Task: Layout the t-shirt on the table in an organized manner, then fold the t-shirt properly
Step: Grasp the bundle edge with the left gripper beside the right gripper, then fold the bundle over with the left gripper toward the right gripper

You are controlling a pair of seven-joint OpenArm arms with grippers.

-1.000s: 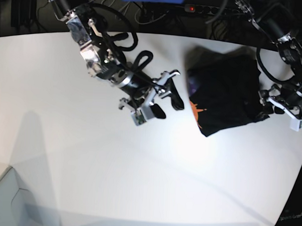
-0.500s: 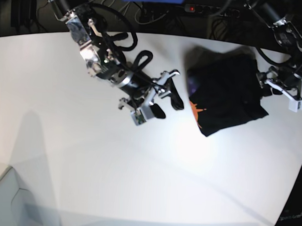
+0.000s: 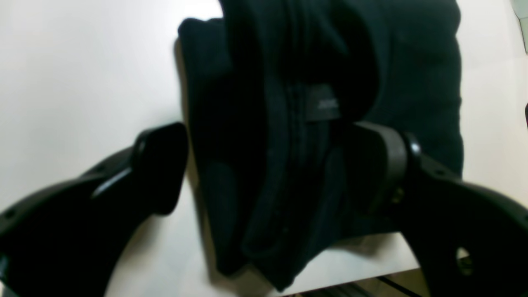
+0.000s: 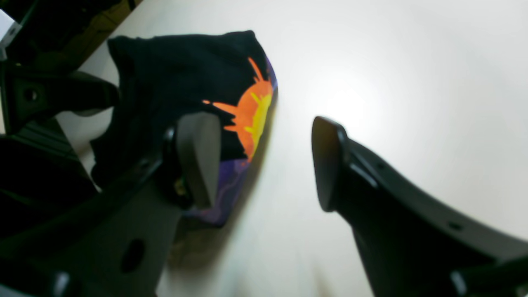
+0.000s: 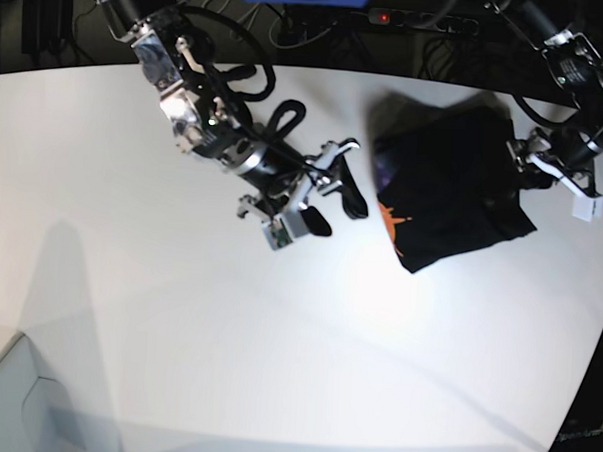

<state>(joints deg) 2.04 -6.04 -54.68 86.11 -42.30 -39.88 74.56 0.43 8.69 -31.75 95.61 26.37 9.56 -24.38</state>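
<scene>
In the base view, the t-shirt (image 5: 448,187) lay bunched on the white surface (image 5: 177,331) toward its far right. The left tool (image 5: 546,175) hovered at the shirt's right edge; the right tool (image 5: 333,202) hung just left of it, apart from the cloth.

In the left wrist view, the left tool (image 3: 264,165) stood spread wide, the folded black t-shirt (image 3: 297,123) lying between its fingers, ungripped.

In the right wrist view, the right tool (image 4: 264,161) gaped open and empty, with the t-shirt (image 4: 185,82) and its orange print (image 4: 251,115) beyond its left finger.
</scene>
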